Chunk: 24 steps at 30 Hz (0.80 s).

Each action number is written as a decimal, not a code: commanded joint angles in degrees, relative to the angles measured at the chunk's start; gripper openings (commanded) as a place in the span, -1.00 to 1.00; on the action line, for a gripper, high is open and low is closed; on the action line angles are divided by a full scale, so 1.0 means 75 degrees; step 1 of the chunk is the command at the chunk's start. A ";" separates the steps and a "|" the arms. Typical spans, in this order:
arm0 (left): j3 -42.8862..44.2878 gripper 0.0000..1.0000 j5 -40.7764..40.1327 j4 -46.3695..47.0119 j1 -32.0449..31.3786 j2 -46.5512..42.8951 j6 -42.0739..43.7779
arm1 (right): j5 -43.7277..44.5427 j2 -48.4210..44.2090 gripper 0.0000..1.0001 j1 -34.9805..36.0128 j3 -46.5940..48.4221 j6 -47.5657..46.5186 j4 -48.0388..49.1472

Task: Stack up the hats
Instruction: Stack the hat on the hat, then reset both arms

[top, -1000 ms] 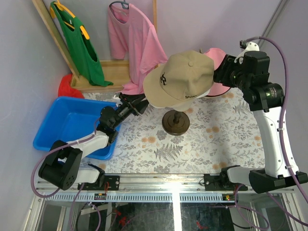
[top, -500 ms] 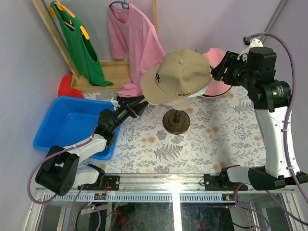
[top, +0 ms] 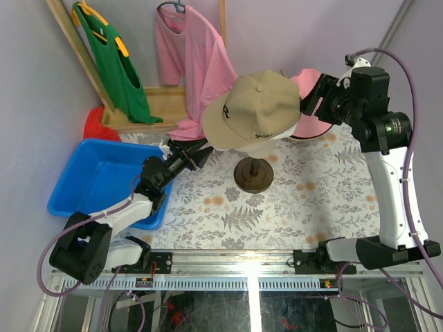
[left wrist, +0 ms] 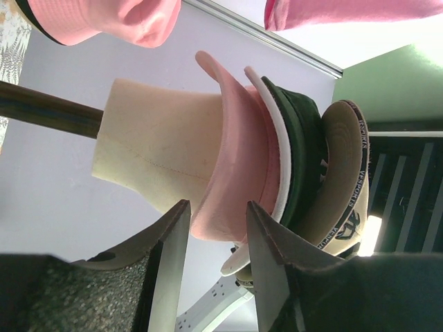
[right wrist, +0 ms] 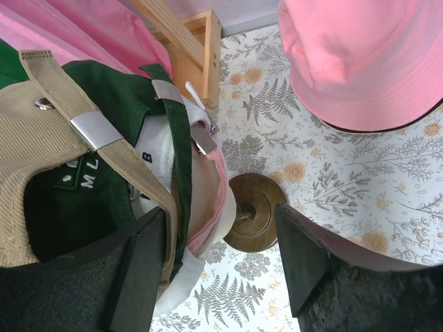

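1. The step in hand appears to be the end of placing the tan cap (top: 257, 111). It sits on top of a stack on the mannequin head (left wrist: 156, 152), which stands on a pole with a round brown base (top: 252, 176).
2. The right fingers (right wrist: 138, 277) are spread wide and hold nothing. Directly ahead of their tips is the back of the stack, with the tan strap and the dark green cap (right wrist: 62, 207) beneath it showing between them.
3. The left fingers (left wrist: 166, 256) are a little apart with nothing clamped. They point at the side of the stack from low down. Beyond their tips, in order away from the mannequin head, come the pink cap (left wrist: 235, 187), the white cap, the dark green cap and the tan cap.
4. One hat is not stacked, the pink bucket hat (right wrist: 367, 62). It lies on the flowered worktop (top: 325, 200) beyond the tip of the outer right finger, near the stack but not touching it.
5. By this reckoning four caps are on and one hat remains.
6. The next move probably falls to the right fingers, since the bucket hat lies closest to them. They would need to turn away from the stack, drop to the bucket hat and pinch its soft brim or crown.
7. The hat would then need lifting high enough to clear the tan cap, and lowering over it gently so the caps underneath do not slide off.
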 commanded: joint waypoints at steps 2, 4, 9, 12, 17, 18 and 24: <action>0.0069 -0.22 -0.0024 -0.0089 0.0055 -0.0216 -0.0366 | -0.0282 0.0190 0.38 -0.0061 0.0588 0.0302 0.0208; 0.0077 -0.19 -0.0024 -0.0089 0.0049 -0.0236 -0.0366 | -0.0319 0.0254 0.38 -0.0065 0.0743 0.0365 0.0205; 0.0113 -0.18 -0.0022 -0.0061 0.0051 -0.0251 -0.0365 | -0.0205 0.0310 0.43 -0.0064 0.0981 0.0377 0.0040; 0.0136 -0.17 -0.0011 -0.0070 0.0059 -0.0265 -0.0331 | -0.0157 0.0308 0.44 -0.0067 0.0994 0.0371 -0.0020; 0.0087 -0.16 -0.0004 -0.0079 0.0072 -0.0299 -0.0330 | -0.0074 0.0218 0.46 -0.0077 0.0991 0.0409 0.0003; 0.0063 -0.16 0.0001 -0.0079 0.0087 -0.0305 -0.0330 | -0.0039 0.0203 0.46 -0.0075 0.1007 0.0413 -0.0003; -0.0063 -0.13 0.0002 -0.0158 0.0180 -0.0446 -0.0313 | -0.0013 0.0051 0.48 -0.0094 0.1017 0.0511 0.0079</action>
